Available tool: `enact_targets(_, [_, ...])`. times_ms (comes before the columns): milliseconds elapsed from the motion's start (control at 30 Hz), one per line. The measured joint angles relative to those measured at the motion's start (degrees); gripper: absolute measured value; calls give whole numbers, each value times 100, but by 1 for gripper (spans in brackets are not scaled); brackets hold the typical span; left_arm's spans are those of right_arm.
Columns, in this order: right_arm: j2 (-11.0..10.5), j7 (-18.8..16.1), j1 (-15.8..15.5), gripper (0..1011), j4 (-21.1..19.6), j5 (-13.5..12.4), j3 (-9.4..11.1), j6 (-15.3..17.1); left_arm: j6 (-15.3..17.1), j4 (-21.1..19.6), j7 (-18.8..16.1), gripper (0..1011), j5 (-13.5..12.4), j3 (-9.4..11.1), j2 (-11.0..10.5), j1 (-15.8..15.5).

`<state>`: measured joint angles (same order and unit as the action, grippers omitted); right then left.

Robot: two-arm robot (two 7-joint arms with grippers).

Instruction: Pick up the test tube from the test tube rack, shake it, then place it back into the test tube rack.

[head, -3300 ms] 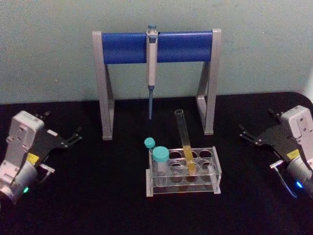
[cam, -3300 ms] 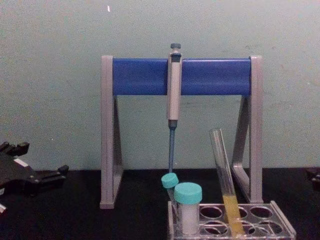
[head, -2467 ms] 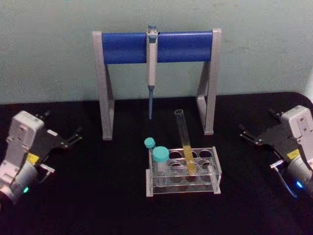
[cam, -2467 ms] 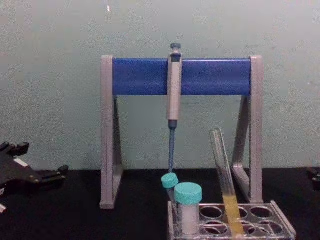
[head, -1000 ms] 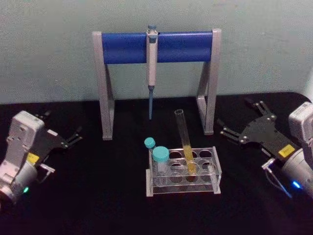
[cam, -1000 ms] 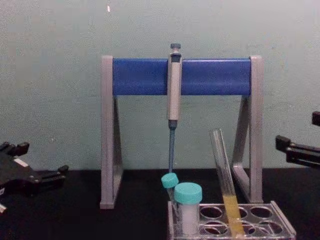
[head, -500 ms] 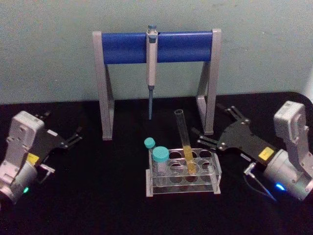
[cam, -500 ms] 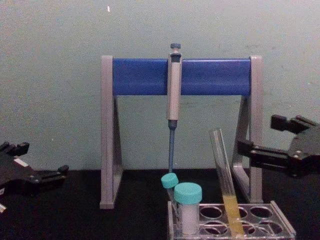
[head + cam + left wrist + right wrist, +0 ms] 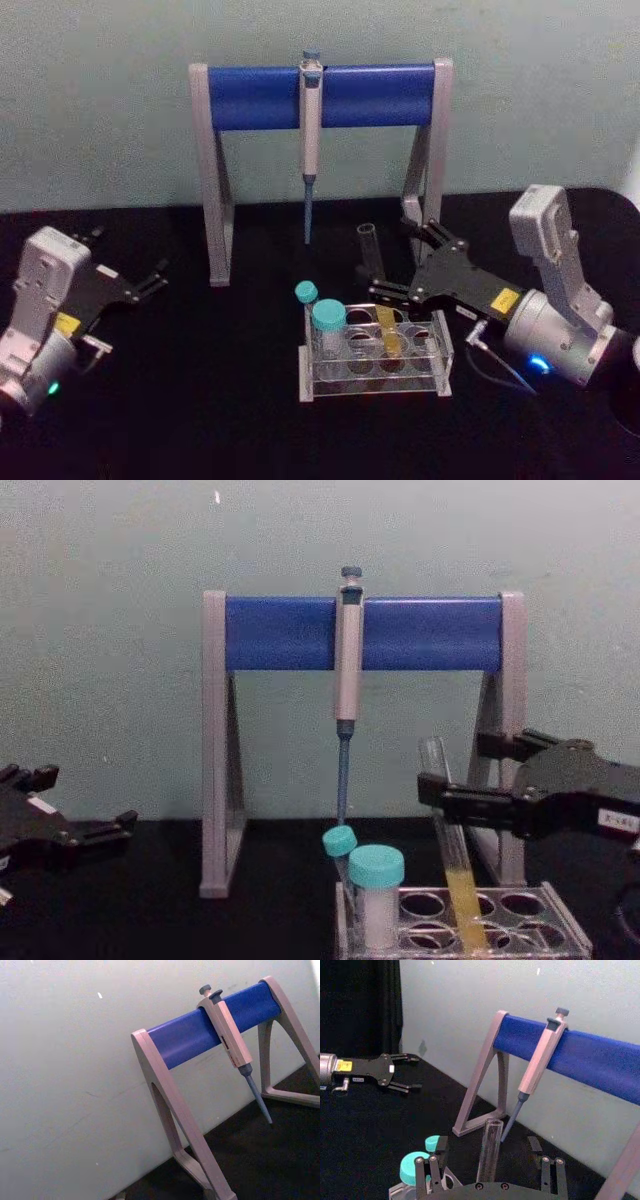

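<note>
Right end effector (image 9: 382, 248) has come in from the right and now straddles the test tube (image 9: 387, 335).
Fingers wide, either side of the upper glass. Tube leans in the rack (image 9: 375, 385), yellow liquid at its bottom; teal-capped tubes (image 9: 327, 318) beside it. Left end effector (image 9: 125, 252) idle at left, fingers apart.

The test tube (image 9: 371, 250) is leaning in the test tube rack (image 9: 376, 386), before the stand (image 9: 260, 97), between the parted fingers of the right tool (image 9: 386, 256).
</note>
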<state>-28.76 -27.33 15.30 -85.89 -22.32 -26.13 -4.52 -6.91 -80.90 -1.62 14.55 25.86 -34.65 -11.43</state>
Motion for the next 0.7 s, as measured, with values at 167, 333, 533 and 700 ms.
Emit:
enact_targets(167, [93, -124, 135, 1000, 147, 29, -22, 206, 0, 0, 0, 1001, 0, 0, 0, 0])
enact_targets(333, [209, -224, 309, 1000, 306, 40, -44, 512, 0, 0, 0, 1001, 0, 0, 0, 0])
enact_targets(533, [305, -292, 451, 1000, 454, 11, -76, 734, 0, 0, 0, 1001, 0, 0, 0, 0])
enact_targets(700, [336, -305, 494, 1000, 515, -16, -86, 809, 0, 0, 0, 1001, 0, 0, 0, 0])
